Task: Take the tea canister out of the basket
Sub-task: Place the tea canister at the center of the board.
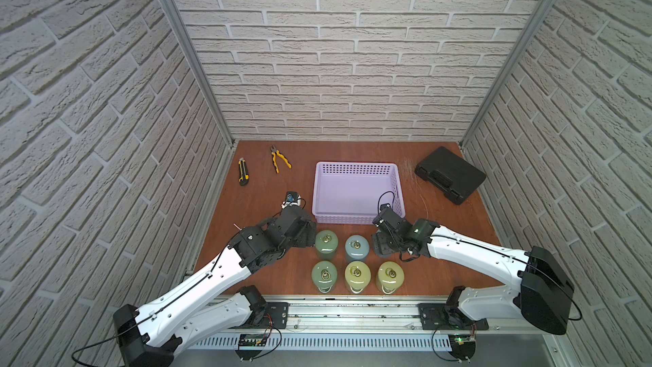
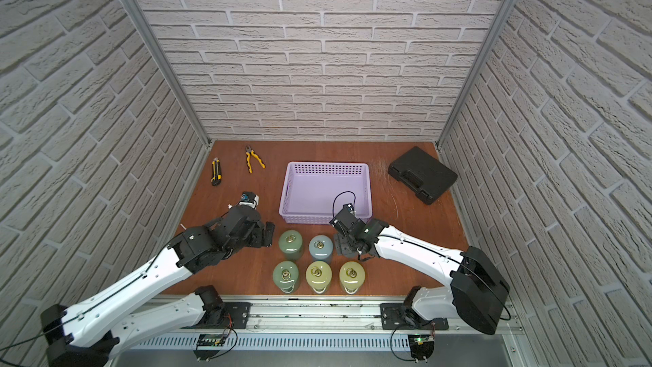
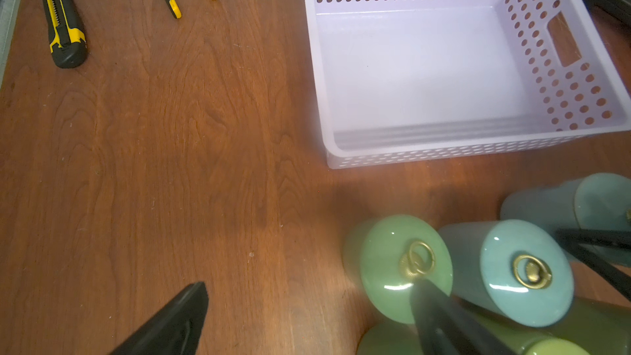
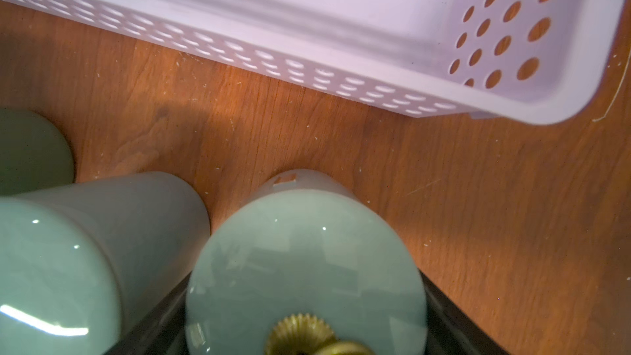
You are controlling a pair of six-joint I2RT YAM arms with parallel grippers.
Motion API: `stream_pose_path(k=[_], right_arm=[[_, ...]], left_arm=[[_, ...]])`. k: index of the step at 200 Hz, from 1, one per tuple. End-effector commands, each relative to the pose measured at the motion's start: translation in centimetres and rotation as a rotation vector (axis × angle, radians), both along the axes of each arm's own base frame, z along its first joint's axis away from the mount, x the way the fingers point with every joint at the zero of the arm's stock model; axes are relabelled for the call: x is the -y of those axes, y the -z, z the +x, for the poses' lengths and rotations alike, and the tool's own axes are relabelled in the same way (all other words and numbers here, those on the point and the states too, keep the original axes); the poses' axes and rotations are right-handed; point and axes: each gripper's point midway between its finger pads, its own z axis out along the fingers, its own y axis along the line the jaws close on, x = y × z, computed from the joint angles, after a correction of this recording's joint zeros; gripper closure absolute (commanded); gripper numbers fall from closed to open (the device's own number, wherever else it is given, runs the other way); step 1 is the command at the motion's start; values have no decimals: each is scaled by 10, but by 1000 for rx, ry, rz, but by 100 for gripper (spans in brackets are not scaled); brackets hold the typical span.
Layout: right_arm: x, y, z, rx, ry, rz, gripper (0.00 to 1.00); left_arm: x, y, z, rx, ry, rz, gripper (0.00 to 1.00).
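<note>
Well, the job looks almost done. The lavender basket [image 1: 356, 170] has nothing in it; I can see its bare floor in both top views. The tea canister [image 4: 307, 251] I am busy with, a pale blue-green one, stands upright on the counter [image 1: 268, 188]. It is near the basket's front wall but outside it.

My right jaws [image 1: 384, 246] are spread wide, one on each side of it. They seem to press on its sides, though the wrist view is too close for me to be sure. My left jaws [image 3: 312, 290] are wide open and hold nothing. They hang just beside a green canister [image 1: 326, 243].

That one and four other canisters [image 1: 357, 274] stand in two rows next to mine, lids on, all outside the basket. I think all that is left is to let go and pull my right arm back.
</note>
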Motion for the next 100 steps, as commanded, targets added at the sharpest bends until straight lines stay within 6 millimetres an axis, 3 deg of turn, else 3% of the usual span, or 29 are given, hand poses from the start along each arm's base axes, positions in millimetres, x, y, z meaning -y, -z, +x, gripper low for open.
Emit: stream_pose_path(k=[1,29,62,100], right_arm=[[-10,-6,9,48,12,44,54],[-8,-5,8,44,18,36,44],[-6,-6,6,41,27,37,19],[-4,-10,5,46,36,42,3]], left_arm=[[-2,0,0,2,-13,-10,2],[-2,1,0,3,-12,-15,2],[-3,0,0,5,-14,-17,2],[-2,1,0,7,-12,-19,2]])
